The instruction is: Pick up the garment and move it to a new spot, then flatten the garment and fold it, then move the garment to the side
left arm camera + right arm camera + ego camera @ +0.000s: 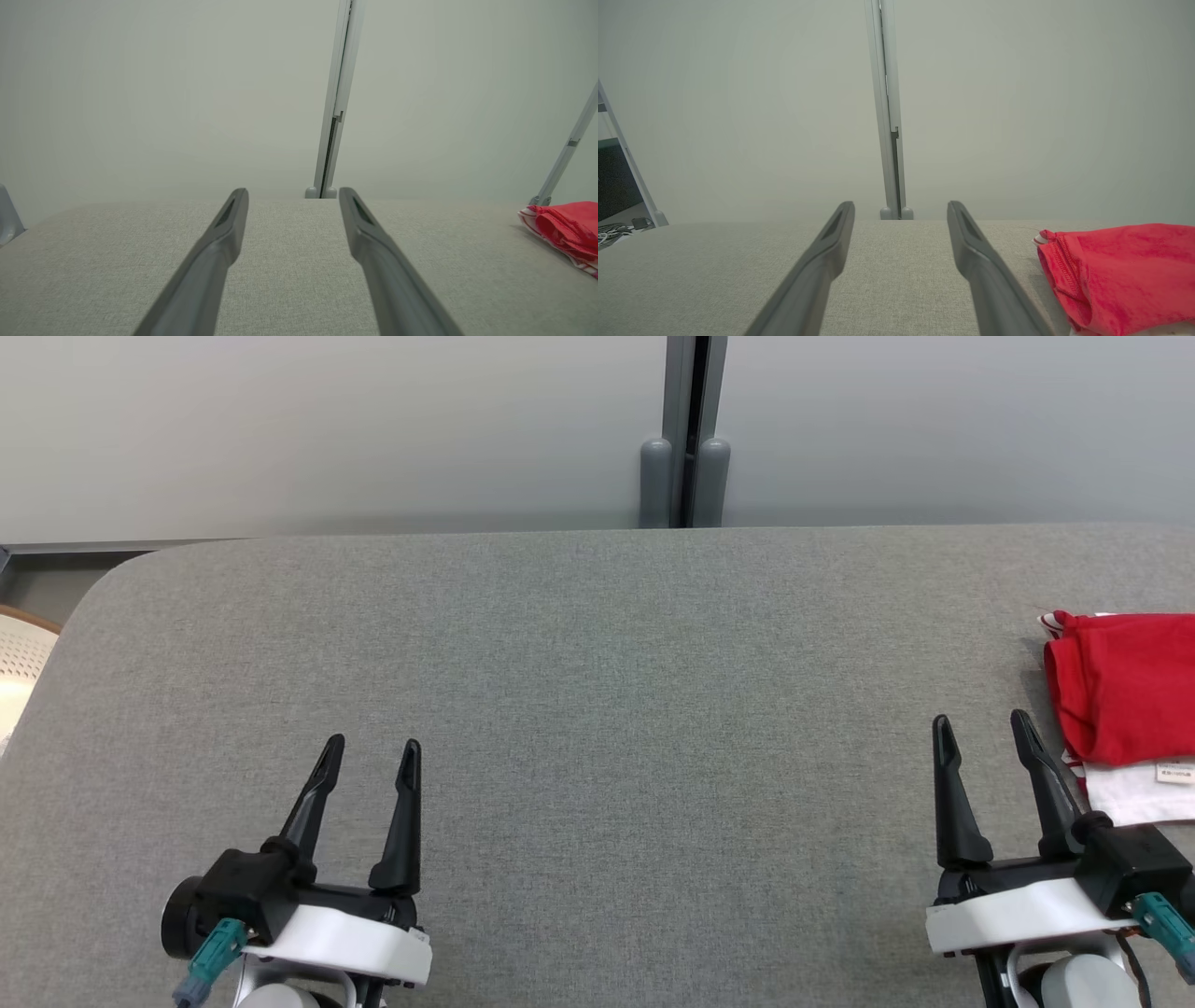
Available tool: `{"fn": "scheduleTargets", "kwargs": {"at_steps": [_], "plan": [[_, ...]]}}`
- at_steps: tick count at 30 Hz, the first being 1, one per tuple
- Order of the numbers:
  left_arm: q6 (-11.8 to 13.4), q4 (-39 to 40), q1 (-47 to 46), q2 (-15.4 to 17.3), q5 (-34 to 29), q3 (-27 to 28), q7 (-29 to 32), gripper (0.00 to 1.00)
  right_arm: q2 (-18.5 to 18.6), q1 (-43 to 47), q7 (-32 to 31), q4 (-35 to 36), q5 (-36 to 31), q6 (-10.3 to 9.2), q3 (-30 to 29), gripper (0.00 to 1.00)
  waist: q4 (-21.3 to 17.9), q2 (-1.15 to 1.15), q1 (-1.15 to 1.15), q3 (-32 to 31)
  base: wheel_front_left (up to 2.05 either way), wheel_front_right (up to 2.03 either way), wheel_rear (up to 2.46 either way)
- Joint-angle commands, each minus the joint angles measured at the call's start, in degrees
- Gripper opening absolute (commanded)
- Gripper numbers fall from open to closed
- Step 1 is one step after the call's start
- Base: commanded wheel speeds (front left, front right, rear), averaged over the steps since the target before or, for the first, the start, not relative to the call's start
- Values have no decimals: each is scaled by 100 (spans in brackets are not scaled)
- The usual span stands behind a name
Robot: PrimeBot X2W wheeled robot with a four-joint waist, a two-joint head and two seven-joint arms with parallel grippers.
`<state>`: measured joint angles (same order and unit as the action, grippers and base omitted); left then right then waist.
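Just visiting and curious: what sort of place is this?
Probably a lab or test room: a grey cloth-covered table, plain partition panels behind it, and a folded red garment at its side.

The left gripper [373,743] is hovering at the lower left over the grey table [597,644], its two dark fingers standing apart with nothing between them. The right gripper [980,717] is sitting at the lower right, fingers likewise spread and empty, pointing toward the far edge. Just beside its outer finger, a folded garment [1130,681] is lying at the table's right edge, red on top with white showing beneath and a small label [1174,772] on the white; the frame is cutting it off. A pale wall [327,429] is running behind, split by a grey post [686,429]. A cream perforated thing [23,663] is peeking in at left.
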<state>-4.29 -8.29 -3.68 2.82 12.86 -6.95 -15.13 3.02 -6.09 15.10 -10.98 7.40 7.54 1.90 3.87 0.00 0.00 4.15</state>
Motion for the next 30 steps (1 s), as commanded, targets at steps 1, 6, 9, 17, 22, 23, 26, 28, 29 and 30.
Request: {"fn": "scheduleTargets", "kwargs": {"at_steps": [1,6,9,17,22,23,26,28,29,30], "plan": [[34,0,36,20,51,37,3,100,8,43,5,23,-7,-11,-17,100,-5,0,0,-2,0,0,0],[189,11,51,17,286,180,3,100,-4,82,5,71,94,-11,-34,100,-12,0,0,-4,0,0,0],[204,39,65,18,222,188,3,100,-7,79,5,101,117,-11,-20,100,-11,0,0,-6,0,0,0],[121,37,162,20,362,197,3,100,-7,67,5,107,182,-11,12,100,-9,0,0,-61,0,0,0],[80,74,199,19,324,255,3,100,-6,45,5,120,211,-11,23,100,-15,0,0,-92,0,0,0],[75,78,192,19,351,272,3,100,-7,45,5,125,207,-11,26,100,-16,0,0,-97,0,0,0],[49,70,198,20,465,333,3,100,-7,49,5,125,226,-12,33,100,-21,0,0,-111,0,0,0],[37,69,198,18,476,360,3,100,-7,55,5,125,237,-12,38,100,-26,0,0,-118,0,0,0],[26,74,203,19,481,369,3,100,-7,58,5,123,242,-12,38,100,-28,0,0,-122,0,0,0],[14,97,202,19,506,379,3,100,-8,59,5,122,247,-12,35,100,-30,0,0,-121,0,0,0]]}}
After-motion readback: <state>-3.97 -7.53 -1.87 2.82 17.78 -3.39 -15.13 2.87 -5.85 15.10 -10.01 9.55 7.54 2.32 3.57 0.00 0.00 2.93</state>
